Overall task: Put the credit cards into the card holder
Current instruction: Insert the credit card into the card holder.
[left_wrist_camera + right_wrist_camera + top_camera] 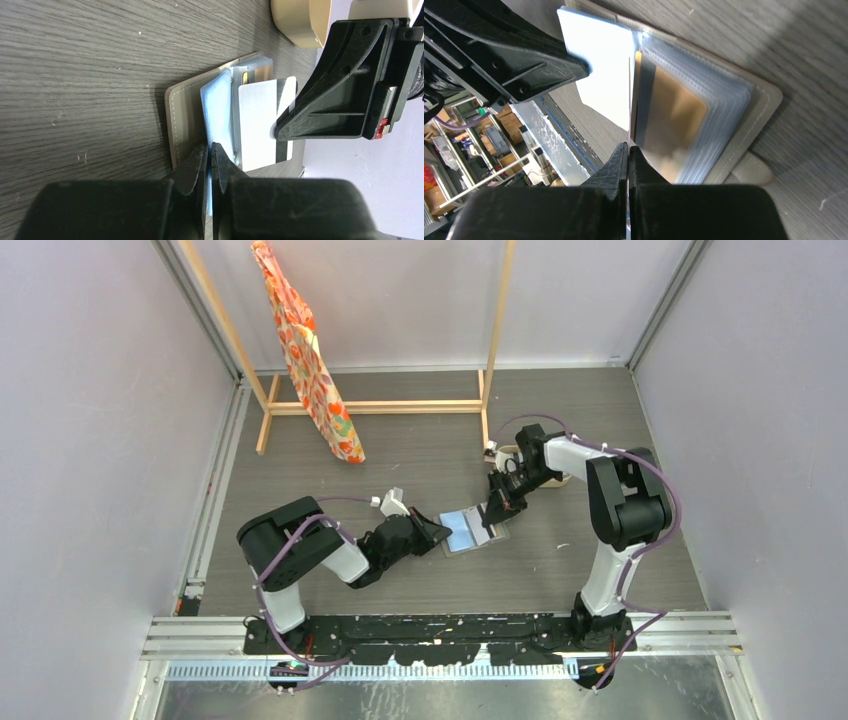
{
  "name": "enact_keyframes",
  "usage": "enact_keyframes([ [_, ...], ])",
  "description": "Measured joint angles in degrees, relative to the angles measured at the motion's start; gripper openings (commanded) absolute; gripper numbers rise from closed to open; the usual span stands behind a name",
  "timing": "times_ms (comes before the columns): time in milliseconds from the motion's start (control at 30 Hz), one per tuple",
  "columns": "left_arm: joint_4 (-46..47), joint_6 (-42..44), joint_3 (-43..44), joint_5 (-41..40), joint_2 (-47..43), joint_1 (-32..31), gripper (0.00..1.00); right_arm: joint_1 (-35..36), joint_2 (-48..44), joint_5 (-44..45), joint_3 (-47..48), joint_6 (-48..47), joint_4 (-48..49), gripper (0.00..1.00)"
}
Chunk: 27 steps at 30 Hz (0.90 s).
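The card holder (182, 115) lies open on the dark wood-grain table (75, 75), near its middle between the two arms, grey cover down and its stack of clear sleeves (724, 100) facing up. The left hand (210, 152) is pressed together on a pale blue inner leaf (217, 105) of the holder, pinching its edge and holding it up off the sleeves. The right hand (629, 150) pinches a credit card (257, 120) by one end; its silvery face with a dark stripe is turned toward the left wrist camera, and the card stands on edge in the gap just beside the lifted leaf, over the sleeves. From the right wrist this card is edge-on, and a tan-gold face (674, 110) with a dark stripe shows just beside it; whether that is its other side or a second card in a sleeve I cannot tell. A beige tray (295, 20) sits beyond the holder, near the right arm.
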Motion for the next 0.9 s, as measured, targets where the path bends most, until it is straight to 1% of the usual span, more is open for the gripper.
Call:
enact_keyframes([
  [333,-0.5,0.2,0.2,0.7,-0.1,0.0,0.04,0.8,3.1,0.1,2.2,0.8,0.3,0.01],
  [533,-1.2,0.4,0.3,1.0,-0.4,0.1,0.04,1.0,4.8,-0.6,3.7,-0.4,-1.1,0.01],
  [900,-5.0,0.5,1.3,1.3,-1.7,0.2,0.08,1.4,6.3,-1.9,4.4,-2.4,-2.5,0.01],
])
